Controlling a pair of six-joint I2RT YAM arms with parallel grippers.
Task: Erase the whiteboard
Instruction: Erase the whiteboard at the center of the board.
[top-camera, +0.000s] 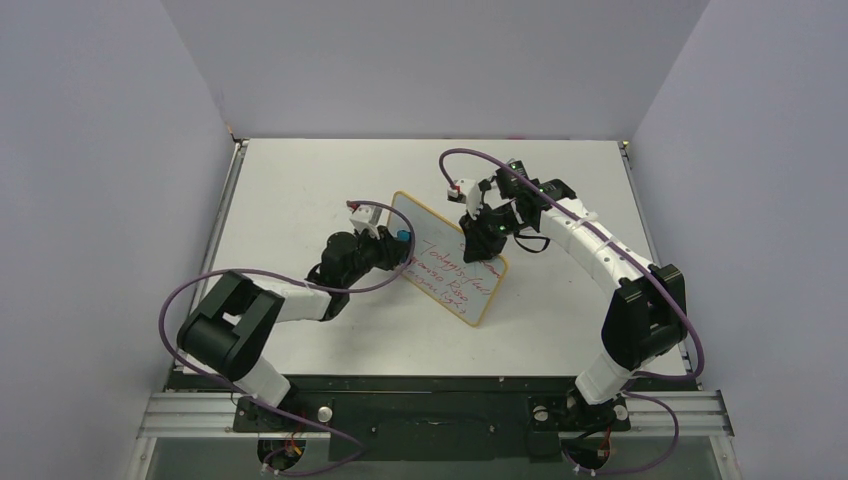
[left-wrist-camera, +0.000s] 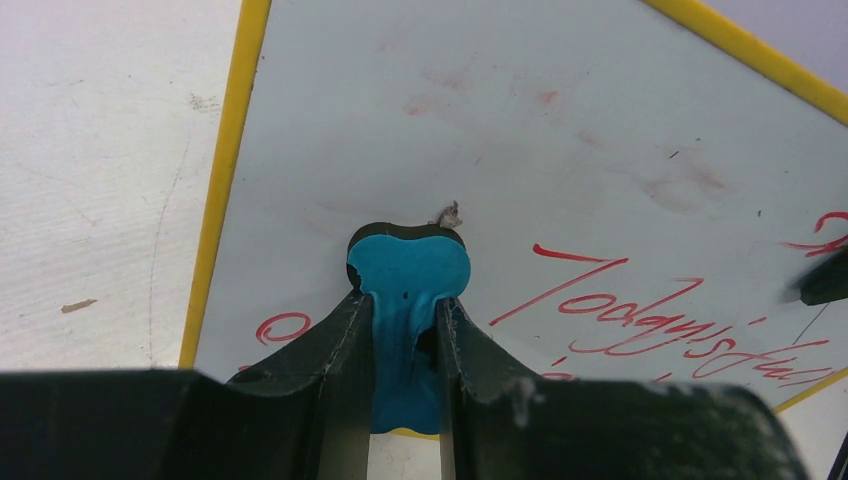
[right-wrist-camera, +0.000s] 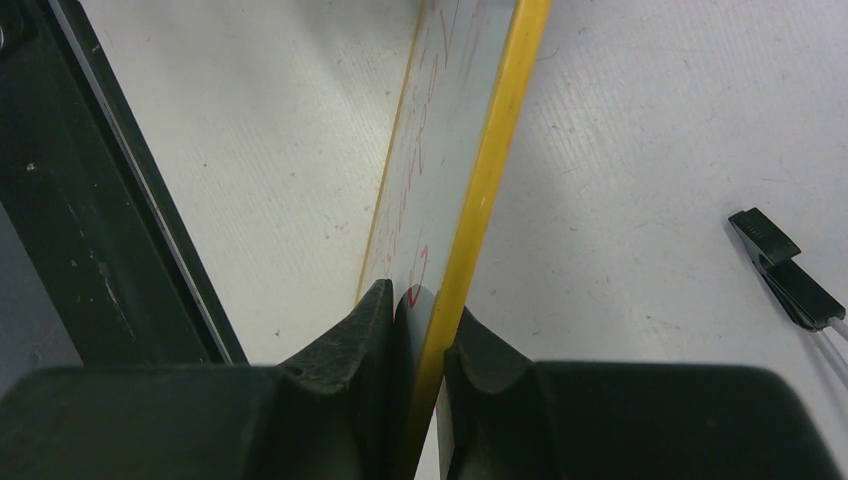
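Observation:
The whiteboard (top-camera: 452, 263) stands tilted at the table's middle, its frame yellow up close, with red handwriting across its lower part. My left gripper (top-camera: 396, 243) is shut on a blue eraser (top-camera: 403, 237). In the left wrist view the eraser (left-wrist-camera: 408, 268) presses against the whiteboard (left-wrist-camera: 560, 150) just left of the red words, squeezed between the left gripper (left-wrist-camera: 402, 308). The upper part of the board shows faint pink smears. My right gripper (top-camera: 482, 243) grips the board's far edge. In the right wrist view the right gripper (right-wrist-camera: 418, 300) is shut on the whiteboard (right-wrist-camera: 445, 170), seen edge-on.
A black clip-like piece (right-wrist-camera: 783, 268) lies on the white table to the right of the board. The table's dark side rail (right-wrist-camera: 90, 200) runs along the left of the right wrist view. Grey walls enclose the table on three sides.

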